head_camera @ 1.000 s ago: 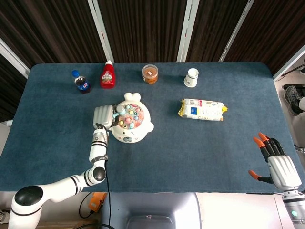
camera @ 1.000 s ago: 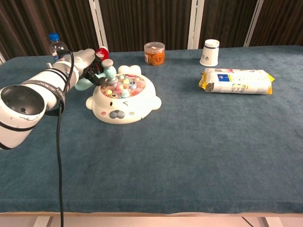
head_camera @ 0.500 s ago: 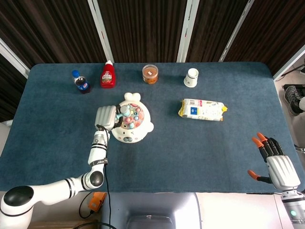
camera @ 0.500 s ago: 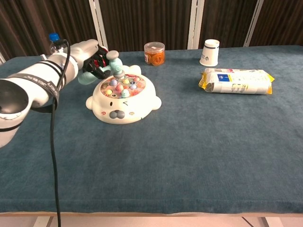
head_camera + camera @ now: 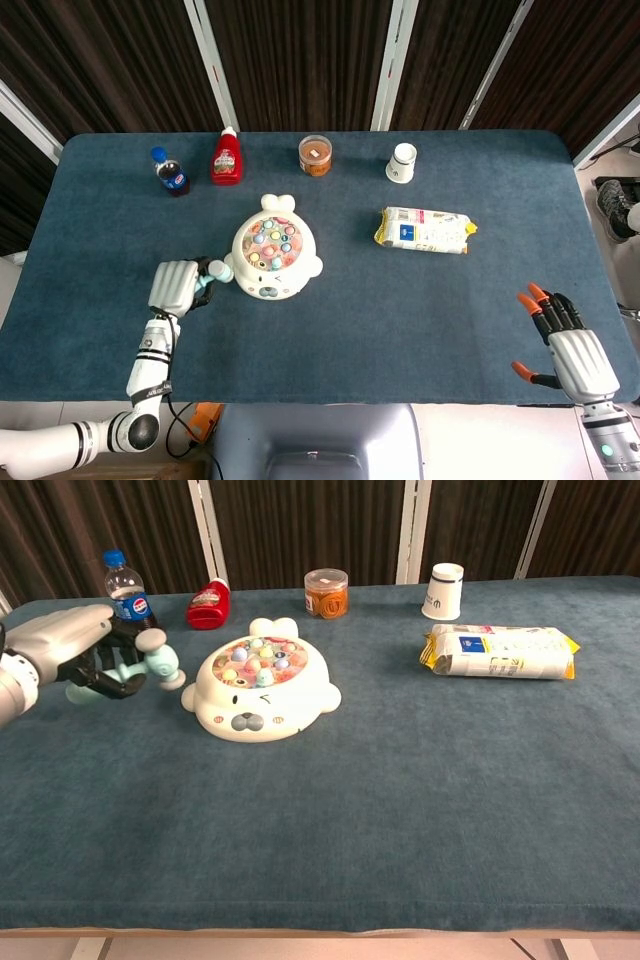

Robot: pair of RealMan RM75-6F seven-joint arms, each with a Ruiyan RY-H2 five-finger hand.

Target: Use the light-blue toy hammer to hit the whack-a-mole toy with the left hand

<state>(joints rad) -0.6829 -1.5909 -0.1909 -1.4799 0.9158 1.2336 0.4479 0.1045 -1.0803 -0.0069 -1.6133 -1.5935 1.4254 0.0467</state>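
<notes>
**Beside the toy, hammer held clear: what could spoil the strike**

Left of centre on the blue table [image 5: 400, 330] sits the whack-a-mole toy [image 5: 271, 260], a white animal-shaped dome with coloured pegs on top. Just to its left, the left hand [image 5: 172, 288] grips the handle of the light-blue toy hammer [image 5: 150, 663], fingers wrapped around it. The hammer head sits near the toy's left edge, apart from the pegs and not touching them.

The likely risks: the hammer head lies level with the toy's side, so a swing that does not rise first could knock the dome sideways instead of striking a peg. The toy looks light and rests loose on the cloth, so a glancing blow may push it right. The grip appears to sit high on the handle, close to the head, and a hard strike might twist the hammer in the fingers.

Far behind the toy stand a cola bottle [image 5: 171, 172], a red ketchup bottle [image 5: 226, 158], a small orange-filled jar [image 5: 314, 155] and a white paper cup [image 5: 401, 162]. A snack packet [image 5: 424, 230] lies to the right.

At the near right edge, the right hand [image 5: 570, 350] rests with fingers spread, holding nothing.
</notes>
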